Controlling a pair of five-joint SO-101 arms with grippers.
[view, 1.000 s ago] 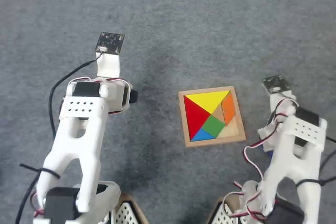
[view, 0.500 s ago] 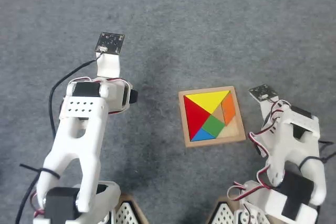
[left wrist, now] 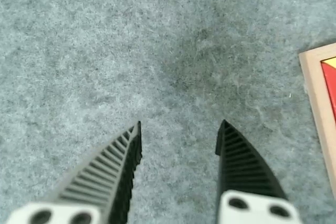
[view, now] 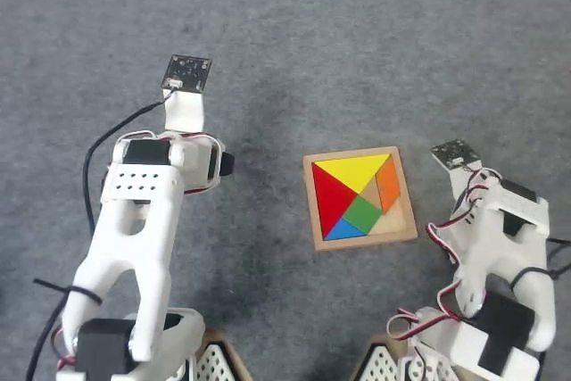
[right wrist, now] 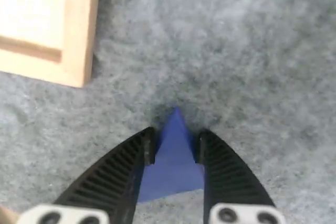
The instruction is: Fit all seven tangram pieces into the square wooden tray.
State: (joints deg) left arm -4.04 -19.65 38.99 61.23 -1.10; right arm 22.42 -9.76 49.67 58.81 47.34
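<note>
Firstly, the right gripper is seen closed on a dark blue triangle. Its two black fingers are pressed against the two slanted sides of the piece, and the tip of the triangle sticks out a little past the fingertips. Under the piece the grey carpet is seen; whether the triangle touches it cannot be told. One corner of the square wooden tray is near the held piece but apart from it, with a strip of carpet between them.

From above, the tray is found between the two arms, closer to the right arm, which is bent low just beside it. Inside the tray a yellow triangle is laid along the far side, a red triangle along the side toward the left arm, a green square near the middle, an orange piece along the side toward the right arm, and a light blue triangle at the near edge. Pale wood is shown in the near corner on the right arm's side.

The left gripper is held with its fingers wide apart above bare carpet, well apart from the tray, and nothing is between them.
</note>
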